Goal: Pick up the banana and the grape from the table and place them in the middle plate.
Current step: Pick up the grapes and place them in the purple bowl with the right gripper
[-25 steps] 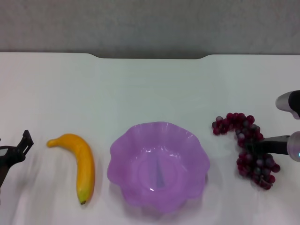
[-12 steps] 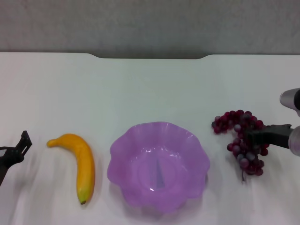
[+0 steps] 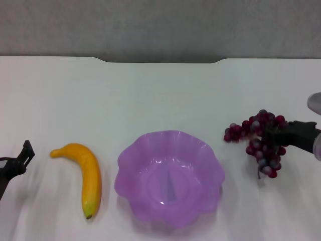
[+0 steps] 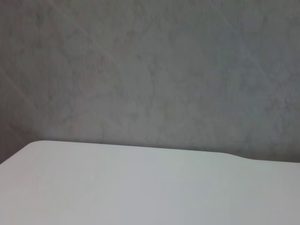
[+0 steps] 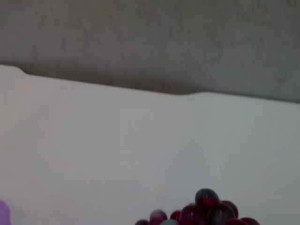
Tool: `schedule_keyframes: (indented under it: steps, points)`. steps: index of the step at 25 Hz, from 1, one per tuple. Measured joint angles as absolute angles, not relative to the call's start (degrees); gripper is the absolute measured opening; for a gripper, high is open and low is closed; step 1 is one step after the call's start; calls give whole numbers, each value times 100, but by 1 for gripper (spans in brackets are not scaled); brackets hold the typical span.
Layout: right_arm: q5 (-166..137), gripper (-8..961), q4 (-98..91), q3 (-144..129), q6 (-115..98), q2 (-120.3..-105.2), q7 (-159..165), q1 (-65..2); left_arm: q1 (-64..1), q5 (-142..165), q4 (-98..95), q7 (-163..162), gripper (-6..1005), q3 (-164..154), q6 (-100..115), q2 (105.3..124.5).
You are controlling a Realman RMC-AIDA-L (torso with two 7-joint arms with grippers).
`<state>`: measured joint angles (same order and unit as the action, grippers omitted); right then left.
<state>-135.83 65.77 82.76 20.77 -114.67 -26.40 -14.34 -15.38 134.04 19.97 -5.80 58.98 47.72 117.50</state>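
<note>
My right gripper (image 3: 279,134) is clamped on the grape (image 3: 261,140), its dark fingers closed into the middle of the bunch, and compared with a second ago I can see the cluster has come up off the table (image 3: 160,90): then it sprawled long and flat beneath the fingers, now it hangs bunched and shorter, with one arm of berries trailing toward the plate side and a tail dangling below the grip. The right wrist view agrees, showing only the top few berries of the bunch against bare tabletop. So I read the pick as done and the carry as just beginning; the hold looks to be around the thick middle of the bunch. The middle plate (image 3: 131,160) lies inward of the gripper, near but not under it, and has nothing in it. Beyond the plate, well away from this gripper, the banana (image 3: 86,173) lies untouched on the table. Just outboard of it waits my left gripper (image 3: 15,163), holding nothing; I cannot tell how far its fingers are parted.
</note>
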Motion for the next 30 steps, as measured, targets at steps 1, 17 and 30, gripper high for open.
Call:
schedule_keyframes:
  steps: [1,17,30]
  points:
    - [-13583,396,6577,8276,2077,-11467,-2640,-1434,-1539,13404,1997,-580,862,5897,4773,11751]
    - [-13588,393,7868,7941,1585,-11469,-3654,-1167,-1565,13403,1974,-580,861,5896,4758,11751]
    - [-13588,383,8916,6934,1337,-11464,-4358,-1038,-1557,13403,1955,-580,862,5930,4736,11751]
